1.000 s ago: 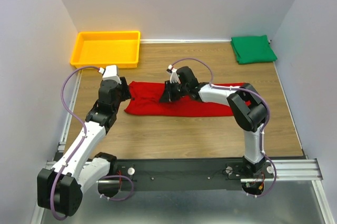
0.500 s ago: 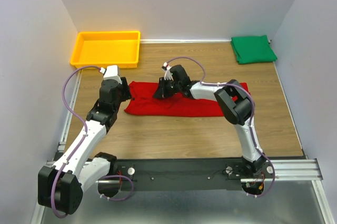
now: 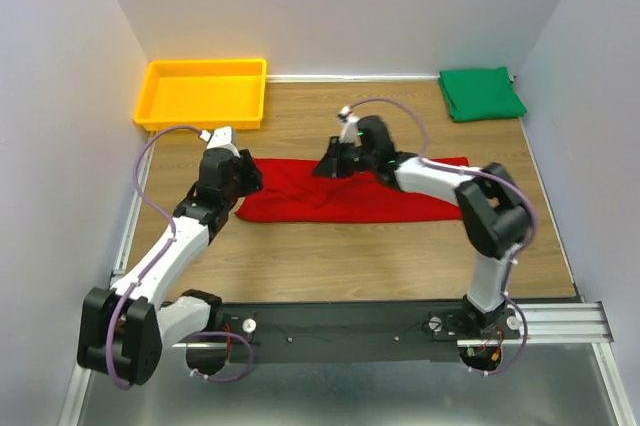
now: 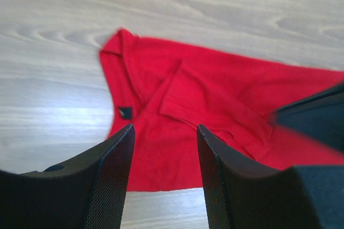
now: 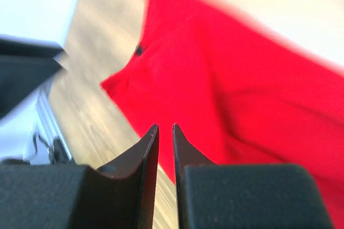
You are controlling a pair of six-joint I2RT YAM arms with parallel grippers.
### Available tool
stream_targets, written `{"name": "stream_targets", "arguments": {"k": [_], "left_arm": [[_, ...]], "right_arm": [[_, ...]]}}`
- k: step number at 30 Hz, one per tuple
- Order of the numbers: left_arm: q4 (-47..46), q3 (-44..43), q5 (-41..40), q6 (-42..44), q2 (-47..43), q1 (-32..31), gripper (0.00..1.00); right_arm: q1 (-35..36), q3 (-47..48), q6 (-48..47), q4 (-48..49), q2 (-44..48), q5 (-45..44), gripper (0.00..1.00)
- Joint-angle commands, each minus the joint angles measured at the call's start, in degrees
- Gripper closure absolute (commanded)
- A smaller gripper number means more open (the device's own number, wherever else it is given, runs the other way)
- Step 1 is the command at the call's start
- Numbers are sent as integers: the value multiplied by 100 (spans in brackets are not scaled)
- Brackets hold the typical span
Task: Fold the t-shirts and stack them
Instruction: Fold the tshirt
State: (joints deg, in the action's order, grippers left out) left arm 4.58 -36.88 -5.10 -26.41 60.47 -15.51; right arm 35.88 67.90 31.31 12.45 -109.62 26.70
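Observation:
The red t-shirt (image 3: 380, 196) lies as a long folded strip across the middle of the table. It also shows in the left wrist view (image 4: 215, 94) and the right wrist view (image 5: 242, 78). The green t-shirt (image 3: 481, 93) lies folded at the back right corner. My left gripper (image 3: 245, 178) is open over the red shirt's left end, where the collar tag shows; it holds nothing (image 4: 165, 128). My right gripper (image 3: 330, 164) hovers above the shirt's far edge near its middle, its jaws almost touching with no cloth between them (image 5: 164, 127).
A yellow plastic tray (image 3: 160, 106) stands at the back left. Walls close in the table on the left, back and right. Bare wood lies in front of the red shirt up to the black rail (image 3: 350, 321).
My right gripper slid left along the red shirt, then pulled back right and up off the cloth. My left gripper moved right, closer over the shirt's left end.

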Motion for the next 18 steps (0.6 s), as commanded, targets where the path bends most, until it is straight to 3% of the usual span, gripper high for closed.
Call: {"name": "stream_targets", "arguments": {"k": [1, 10, 18], "left_arm": [[-272, -126, 799, -513, 595, -49, 43], [-414, -241, 704, -1242, 1976, 21, 44], [-660, 41, 827, -1525, 2513, 495, 44]], "right_arm": [[-991, -933, -125, 3, 844, -16, 77], [-3031, -2298, 147, 30, 1646, -507, 75], [-3974, -3370, 770, 135, 1848, -683, 74]]}}
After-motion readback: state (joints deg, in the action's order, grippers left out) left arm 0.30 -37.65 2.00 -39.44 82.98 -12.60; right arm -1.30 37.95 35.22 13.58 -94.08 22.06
